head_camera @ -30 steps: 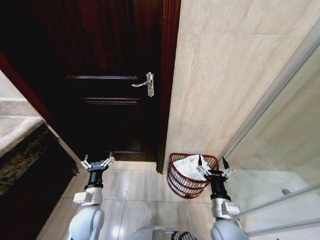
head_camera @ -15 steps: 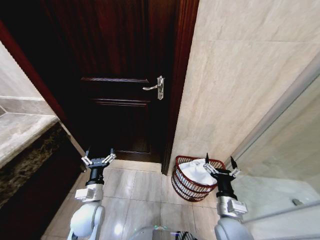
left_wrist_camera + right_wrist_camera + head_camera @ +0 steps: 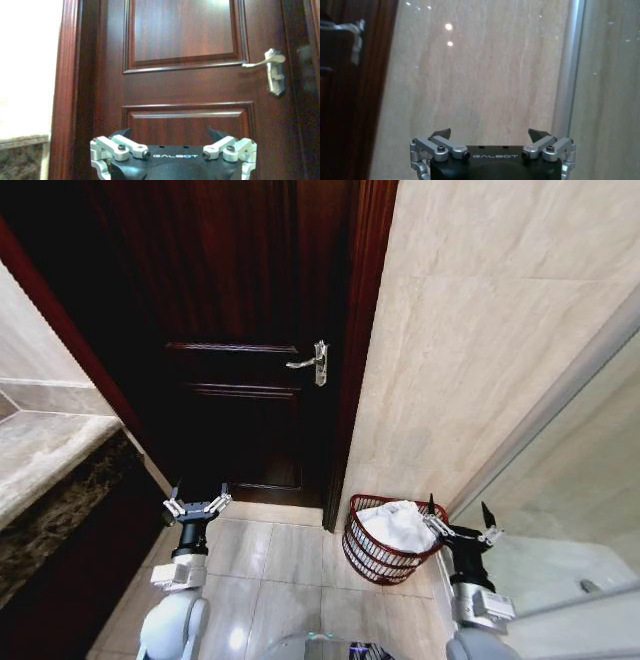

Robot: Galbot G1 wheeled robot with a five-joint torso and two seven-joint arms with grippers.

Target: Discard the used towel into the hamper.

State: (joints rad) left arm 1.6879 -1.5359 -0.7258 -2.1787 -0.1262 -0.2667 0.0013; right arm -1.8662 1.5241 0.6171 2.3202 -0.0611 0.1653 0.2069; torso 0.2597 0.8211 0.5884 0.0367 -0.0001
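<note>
towel's in the hamper, both arms just hanging out

from the head cam, the hamper (image 3: pixel 385 542) sits low and a bit right of centre in the frame, on the tiled floor (image 3: pixel 285 555) right at the foot of the beige wall (image 3: pixel 470 350), just beside the door frame. the white towel (image 3: pixel 398 526) is bunched up inside it, poking a little above the rim on the right side.

my right gripper (image 3: pixel 458 520) is held up in the lower right of the frame, just to the right of the hamper's rim — fingers spread wide, nothing between them. it looks clear of the towel, though from this angle i can't tell for sure. the right wrist cam has that gripper (image 3: pixel 490 134) pointed at the beige wall with a metal strip (image 3: pixel 565 75) running up the right side — same story, jaws wide and empty.

my left gripper (image 3: pixel 197 502) is in the lower left of the head frame, well apart from the hamper, also spread wide with nothing in it. its wrist cam shows the gripper (image 3: pixel 171 134) facing the dark wooden door (image 3: pixel 185 75), with the silver door handle (image 3: pixel 270 69) at the upper right of that frame.

there's a stone counter (image 3: pixel 45 455) along the left edge of the head view.
</note>
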